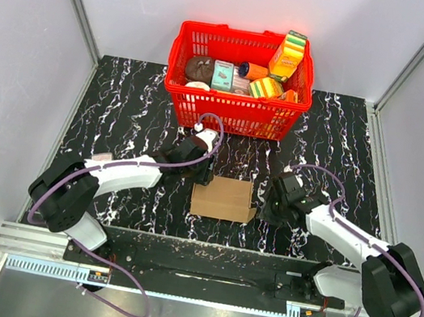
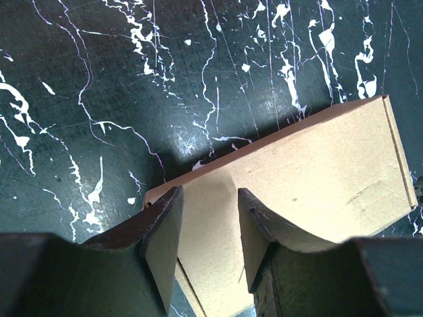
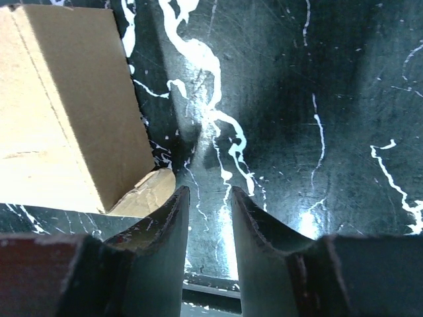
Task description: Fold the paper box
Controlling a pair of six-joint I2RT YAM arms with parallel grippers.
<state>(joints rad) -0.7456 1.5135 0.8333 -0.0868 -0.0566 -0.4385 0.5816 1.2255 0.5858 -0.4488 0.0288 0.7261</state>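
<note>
- Brown paper box (image 1: 224, 198) sits unheld on the surface (image 1: 122, 110); both sets of jaws are parted and empty.
- A push from the left gripper (image 2: 208, 198) could skid it; the right gripper (image 3: 210, 195) may crumple the flap (image 3: 142, 191) beside it.

Count: 1 paper box (image 1: 224, 198), 1 red basket (image 1: 236, 113), 1 table (image 1: 122, 110). 2 arms: left arm (image 1: 123, 172), right arm (image 1: 343, 231). 2 claws: left claw (image 2: 209, 193), right claw (image 3: 208, 190). Packages (image 1: 288, 54) in basket: at least 6, they overlap, exact number unclear.

The paper box (image 1: 224, 198) is matt brown cardboard; table (image 1: 123, 102) glossy, black-marbled; basket (image 1: 236, 113) — red plastic.
</note>
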